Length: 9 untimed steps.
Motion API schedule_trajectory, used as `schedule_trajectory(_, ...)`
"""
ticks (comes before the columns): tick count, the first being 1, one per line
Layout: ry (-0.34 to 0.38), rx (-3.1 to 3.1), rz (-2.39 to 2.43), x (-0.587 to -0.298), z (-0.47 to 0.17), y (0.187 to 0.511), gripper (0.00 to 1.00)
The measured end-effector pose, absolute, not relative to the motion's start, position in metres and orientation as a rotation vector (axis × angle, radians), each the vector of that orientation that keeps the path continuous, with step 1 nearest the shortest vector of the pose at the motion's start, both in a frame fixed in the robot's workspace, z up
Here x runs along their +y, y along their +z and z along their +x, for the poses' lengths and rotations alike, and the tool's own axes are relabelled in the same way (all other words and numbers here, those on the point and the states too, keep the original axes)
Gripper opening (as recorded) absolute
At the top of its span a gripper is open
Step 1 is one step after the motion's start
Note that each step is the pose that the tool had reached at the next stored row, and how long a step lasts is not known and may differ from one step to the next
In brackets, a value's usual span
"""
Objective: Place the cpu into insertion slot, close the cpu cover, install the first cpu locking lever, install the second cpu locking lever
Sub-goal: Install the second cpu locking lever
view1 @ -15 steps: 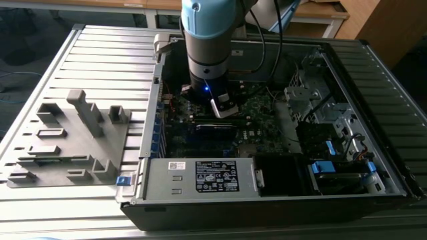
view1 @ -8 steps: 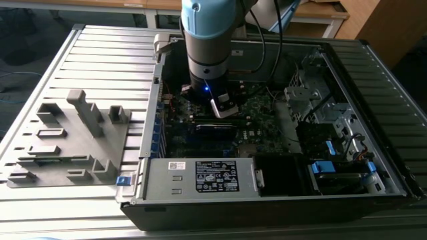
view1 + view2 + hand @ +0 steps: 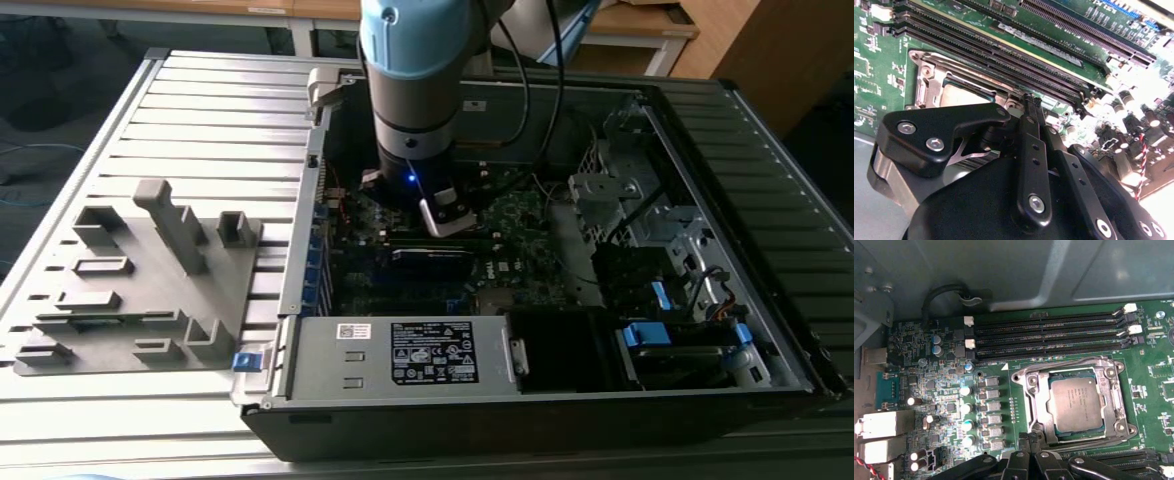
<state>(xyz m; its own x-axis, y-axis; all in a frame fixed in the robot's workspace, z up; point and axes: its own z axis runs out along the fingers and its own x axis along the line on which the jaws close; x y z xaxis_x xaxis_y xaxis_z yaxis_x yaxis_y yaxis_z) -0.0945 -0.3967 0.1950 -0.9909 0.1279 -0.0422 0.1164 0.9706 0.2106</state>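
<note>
Down inside the computer case [image 3: 694, 330], the hand [image 3: 1029, 442] hovers clenched and empty, fingertips [image 3: 1032, 102] pressed together, just beside the near rim of the socket. From the hand, in the first wrist view, the cpu [image 3: 1075, 404] lies toward one o'clock, seated flat in its slot. Around it the cpu cover [image 3: 1030, 390] lies down, framing the chip. Beyond, the memory slots [image 3: 1049, 335] run across at twelve o'clock.

Exterior view is dim inside the computer case [image 3: 561, 250], daylight washing in at 10 o'clock. In the second wrist view, glare blows out the motherboard [image 3: 1134, 95] at 3 o'clock; the near gripper [image 3: 1032, 102] is soft.
</note>
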Motion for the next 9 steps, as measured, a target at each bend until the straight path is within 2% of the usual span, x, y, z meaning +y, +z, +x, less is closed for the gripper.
schedule_trajectory(9,0.326,3.063,0.19,-0.3978,-0.0956,0.1931,0.11)
